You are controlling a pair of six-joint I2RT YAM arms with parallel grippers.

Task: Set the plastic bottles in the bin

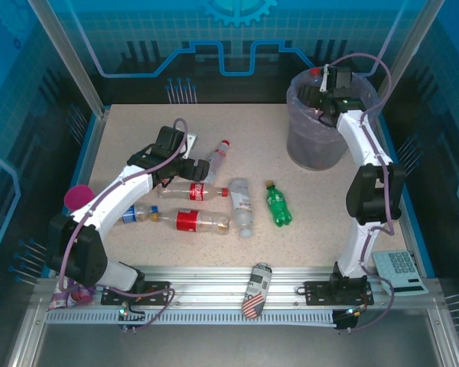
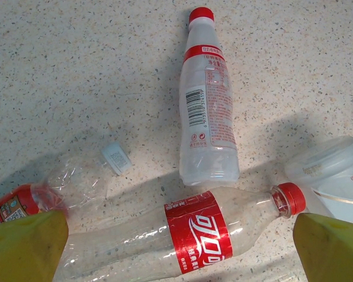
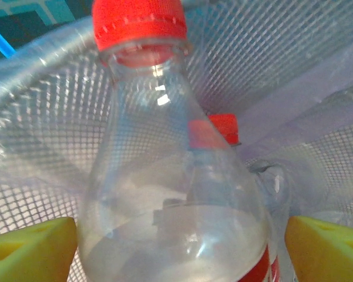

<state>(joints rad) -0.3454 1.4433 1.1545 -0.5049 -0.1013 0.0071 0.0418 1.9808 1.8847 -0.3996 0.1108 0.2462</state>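
The surface (image 1: pixel 333 202) between the green bottle (image 1: pixel 278 205) and the bin (image 1: pixel 315 149) is bare, so there is lots of room there. The far left corner is free too. In the middle, bottles (image 1: pixel 193 222) lie close together under the left end effector (image 2: pixel 179 235), with a small pale cap (image 2: pixel 116 158) on one of them. In the bin, a red-capped bottle (image 3: pixel 165 176) sits between the fingers (image 3: pixel 29 247) of the right end effector (image 1: pixel 327 90). The bag (image 3: pixel 317 88) is close all round.

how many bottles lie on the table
7: slim bottle rearmost, cola bottle just nearer, white bottle central, green bottle rightmost, red bottle nearest, blue bottle leftmost, pale-capped bottle under the left end effector. More may be hidden.
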